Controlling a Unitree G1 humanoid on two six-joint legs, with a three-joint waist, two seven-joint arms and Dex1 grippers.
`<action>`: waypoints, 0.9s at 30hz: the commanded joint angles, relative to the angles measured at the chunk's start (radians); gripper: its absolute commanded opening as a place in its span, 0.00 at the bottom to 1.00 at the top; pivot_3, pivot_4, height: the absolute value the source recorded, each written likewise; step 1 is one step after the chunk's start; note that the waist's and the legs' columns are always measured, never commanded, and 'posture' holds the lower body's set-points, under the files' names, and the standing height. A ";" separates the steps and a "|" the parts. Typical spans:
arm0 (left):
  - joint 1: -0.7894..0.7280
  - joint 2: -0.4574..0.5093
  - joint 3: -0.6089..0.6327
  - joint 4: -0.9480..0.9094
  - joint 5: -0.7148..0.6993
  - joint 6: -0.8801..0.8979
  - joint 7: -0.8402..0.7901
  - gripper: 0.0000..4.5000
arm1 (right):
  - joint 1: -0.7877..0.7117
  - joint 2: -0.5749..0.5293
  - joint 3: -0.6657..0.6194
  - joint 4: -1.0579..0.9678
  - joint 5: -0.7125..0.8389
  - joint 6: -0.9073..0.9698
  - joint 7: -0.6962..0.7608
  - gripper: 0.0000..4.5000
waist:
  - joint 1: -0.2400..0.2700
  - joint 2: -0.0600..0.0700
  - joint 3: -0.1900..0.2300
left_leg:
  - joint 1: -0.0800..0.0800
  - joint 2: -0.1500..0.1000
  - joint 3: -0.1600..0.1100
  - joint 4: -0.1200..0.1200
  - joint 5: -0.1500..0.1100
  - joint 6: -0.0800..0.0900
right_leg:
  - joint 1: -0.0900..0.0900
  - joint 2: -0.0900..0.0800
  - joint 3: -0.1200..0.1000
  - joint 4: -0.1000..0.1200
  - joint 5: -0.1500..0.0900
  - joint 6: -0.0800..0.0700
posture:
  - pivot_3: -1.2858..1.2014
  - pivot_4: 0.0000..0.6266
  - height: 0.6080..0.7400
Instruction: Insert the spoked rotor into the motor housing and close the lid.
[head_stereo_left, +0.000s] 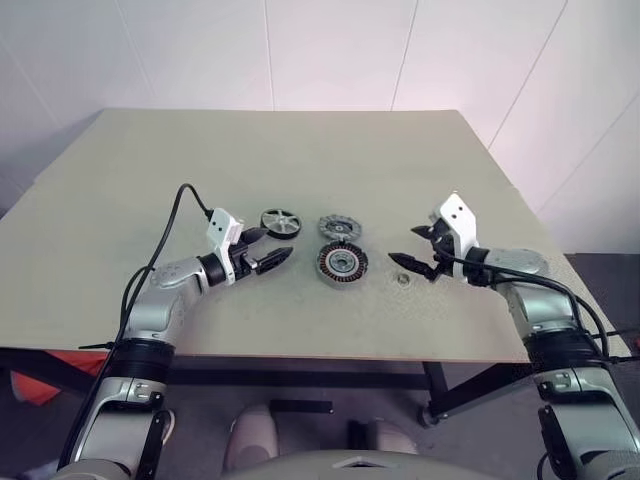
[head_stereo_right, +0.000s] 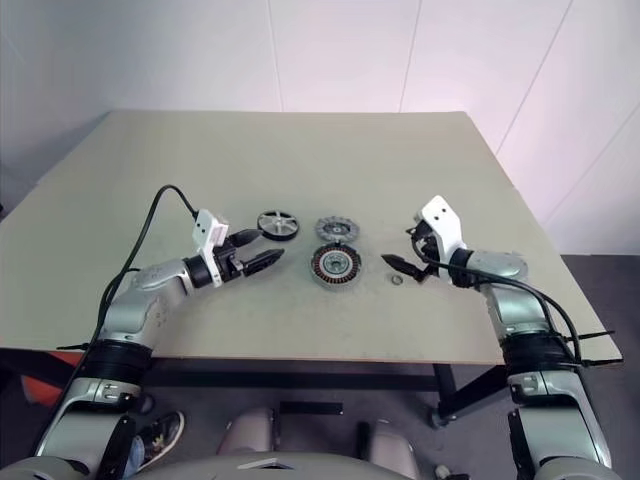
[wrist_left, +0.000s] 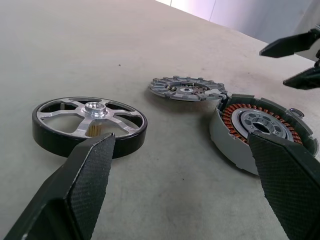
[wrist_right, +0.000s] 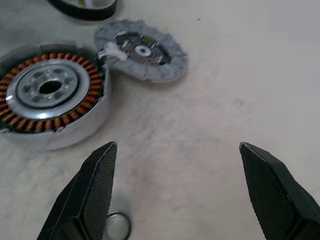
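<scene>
The spoked rotor (head_stereo_left: 280, 221) lies flat on the table, a dark ring with silver spokes (wrist_left: 90, 118). To its right sits the grey ribbed lid (head_stereo_left: 340, 227), ribbed face up (wrist_right: 142, 48), touching the motor housing (head_stereo_left: 342, 262) with its coppery windings (wrist_left: 262, 122). My left gripper (head_stereo_left: 273, 246) hovers open just in front of the rotor, fingers pointing right toward the housing. My right gripper (head_stereo_left: 417, 250) stands open to the right of the housing, pointing left, with nothing between its fingers.
A tiny loose ring (head_stereo_left: 402, 277) lies on the table beside the right gripper's lower finger (wrist_right: 116, 224). The beige table (head_stereo_left: 300, 150) has wide free room behind the parts. White walls stand beyond the far edge.
</scene>
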 joint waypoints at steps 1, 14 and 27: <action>-0.001 0.009 0.011 -0.040 -0.002 -0.002 0.003 0.99 | 0.047 -0.027 0.002 -0.082 0.009 0.014 0.015 0.98 | 0.000 0.000 0.000 | 0.000 0.000 0.000 0.000 0.000 0.000 | 0.000 0.000 0.000 0.000 0.000 0.000 | 0.52 0.00 1.00; -0.026 0.012 0.007 -0.008 0.014 -0.014 -0.003 1.00 | 0.141 -0.033 0.013 -0.083 -0.013 0.038 -0.005 0.94 | -0.001 0.001 0.000 | 0.002 0.000 0.000 0.000 0.000 0.000 | 0.002 -0.001 0.000 0.000 0.000 0.000 | 0.52 0.00 1.00; -0.021 0.009 0.015 -0.008 0.023 -0.024 0.009 1.00 | 0.120 -0.030 0.023 -0.064 -0.026 0.029 -0.006 0.14 | -0.002 0.001 -0.001 | 0.003 0.000 0.000 0.001 0.000 0.000 | 0.003 -0.001 0.000 0.000 0.000 0.000 | 0.52 0.00 1.00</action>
